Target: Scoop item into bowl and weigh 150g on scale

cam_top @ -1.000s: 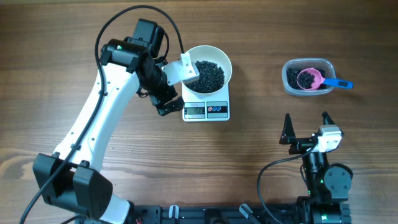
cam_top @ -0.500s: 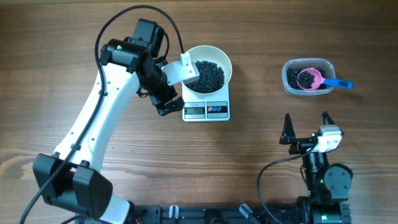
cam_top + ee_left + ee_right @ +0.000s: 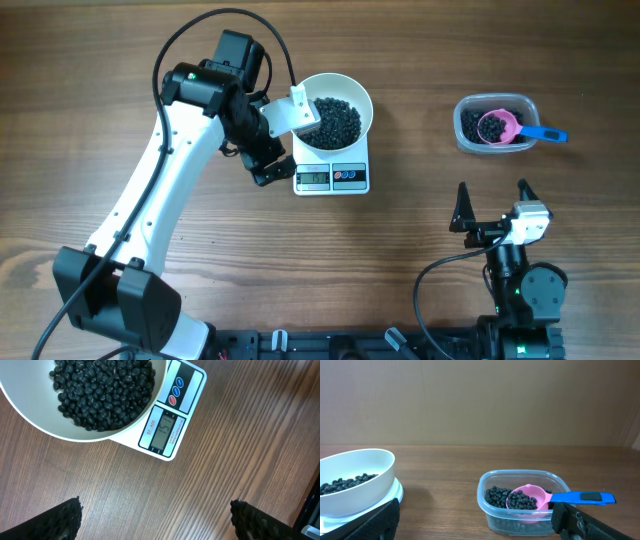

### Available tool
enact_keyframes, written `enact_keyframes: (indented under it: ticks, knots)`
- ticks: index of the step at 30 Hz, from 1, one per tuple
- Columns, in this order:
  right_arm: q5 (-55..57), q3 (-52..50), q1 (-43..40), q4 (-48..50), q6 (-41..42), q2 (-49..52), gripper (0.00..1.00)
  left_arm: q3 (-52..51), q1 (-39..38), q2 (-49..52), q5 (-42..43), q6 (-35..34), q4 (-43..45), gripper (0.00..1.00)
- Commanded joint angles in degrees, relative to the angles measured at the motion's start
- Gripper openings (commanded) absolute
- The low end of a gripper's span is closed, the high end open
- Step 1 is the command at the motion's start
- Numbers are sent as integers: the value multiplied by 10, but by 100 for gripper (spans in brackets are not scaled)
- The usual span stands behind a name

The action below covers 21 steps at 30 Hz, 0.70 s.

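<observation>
Beans (image 3: 335, 122): heap in white bowl (image 3: 367, 108), bowl seated on scale (image 3: 332, 178). More beans in clear tub (image 3: 463, 143) with pink scoop (image 3: 497, 127). Left gripper (image 3: 156, 522): jaws fully apart, empty, beside scale. Right gripper (image 3: 493, 203): jaws fully apart, empty, near tub.

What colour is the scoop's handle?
Blue. The handle shows best in the right wrist view.

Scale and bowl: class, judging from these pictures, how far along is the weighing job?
Done: black beans fill the white bowl on the scale, whose display seems to read 151. The pink scoop lies in the clear tub. In hand: nothing; left fingers and right fingers are open and empty. Left: apparently only checking the reading.
</observation>
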Motion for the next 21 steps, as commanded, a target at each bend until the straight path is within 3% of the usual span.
enact_keyframes:
  ticks: [1, 16, 18, 21]
  knots:
    - [-11, 0, 2, 1, -5, -5, 100, -3, 1, 7, 1, 7, 0, 100]
    - [-9, 0, 2, 1, -6, -1, 100, -3, 1, 7, 6, 6, -2, 100]
    - [-9, 0, 2, 1, -6, -1, 100, -3, 1, 7, 9, -49, 10, 100]
    - [-9, 0, 2, 1, -6, -1, 100, -3, 6, 2, 18, -250, 74, 100]
